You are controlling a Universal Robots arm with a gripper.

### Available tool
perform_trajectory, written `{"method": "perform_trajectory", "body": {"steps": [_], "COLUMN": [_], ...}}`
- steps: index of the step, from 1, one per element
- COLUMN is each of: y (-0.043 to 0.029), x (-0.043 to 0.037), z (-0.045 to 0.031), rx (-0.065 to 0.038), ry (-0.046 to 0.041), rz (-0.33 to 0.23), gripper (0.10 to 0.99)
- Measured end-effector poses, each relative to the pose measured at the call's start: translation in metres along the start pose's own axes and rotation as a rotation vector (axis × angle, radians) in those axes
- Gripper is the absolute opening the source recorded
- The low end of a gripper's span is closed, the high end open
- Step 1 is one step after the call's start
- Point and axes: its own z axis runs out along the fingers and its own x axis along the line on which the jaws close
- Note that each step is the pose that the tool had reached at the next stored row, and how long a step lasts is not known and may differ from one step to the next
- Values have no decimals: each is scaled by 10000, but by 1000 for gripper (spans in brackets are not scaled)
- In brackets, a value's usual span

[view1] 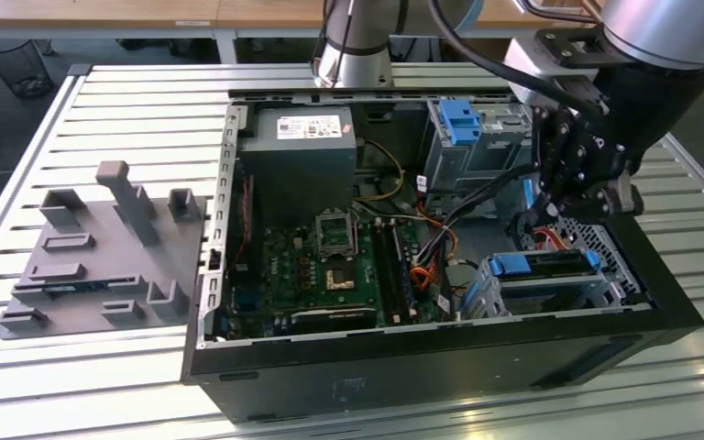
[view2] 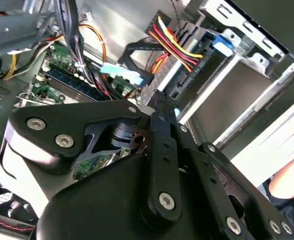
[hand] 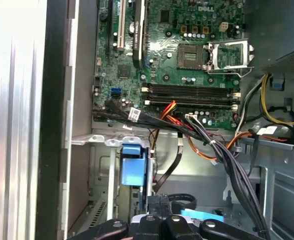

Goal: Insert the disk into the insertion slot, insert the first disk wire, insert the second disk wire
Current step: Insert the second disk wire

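The disk (view1: 545,264), in its blue carrier, lies inside the insertion slot (view1: 618,266), a low perforated silver cage at the case's front corner on the exterior view's right. My gripper (view1: 563,215) hangs just above the disk's rear end. In the second wrist view its fingertips (view2: 159,100) are drawn together over the cables, and I cannot tell whether they pinch anything. A red, yellow and black wire bundle (view2: 174,42) runs to a black plug at the disk's edge (view2: 232,95). A black flat wire with a light-blue end (view2: 119,75) lies beside the fingertips. The gripper (hand: 159,205) sits beside the blue carrier tab (hand: 133,165).
The open computer case holds a motherboard (view1: 327,266), a grey power supply (view1: 297,156) and a taller grey cage with a blue bracket (view1: 460,119). Loose cables (view1: 432,243) cross the middle. A grey fixture with pegs (view1: 95,257) sits on the slatted table at the exterior view's left.
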Motion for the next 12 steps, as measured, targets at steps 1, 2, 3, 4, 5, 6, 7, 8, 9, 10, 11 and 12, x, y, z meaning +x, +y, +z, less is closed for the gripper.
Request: {"method": "perform_trajectory", "body": {"steps": [1,2,3,4,5,6,7,8,9,10,11,12], "y": [-1,-1,-2,-2,-2,-2,-3,-3,-3,-3,-4,-4], "x": [-26,-54,-85,-113,-141,-165,-179,-192,-203,-213,-227,-240], "z": [1,1,3,5,6,8,11,14,19,26,34,43], "rx": [0,0,0,0,0,0,0,0,-1,-1,-1,-2], "ry": [0,1,0,0,0,0,-2,2,11,23,43,71], "rz": [0,0,0,1,0,1,0,0,-1,0,0,-1], "gripper": [106,106,106,106,106,106,106,106,106,106,106,106]}}
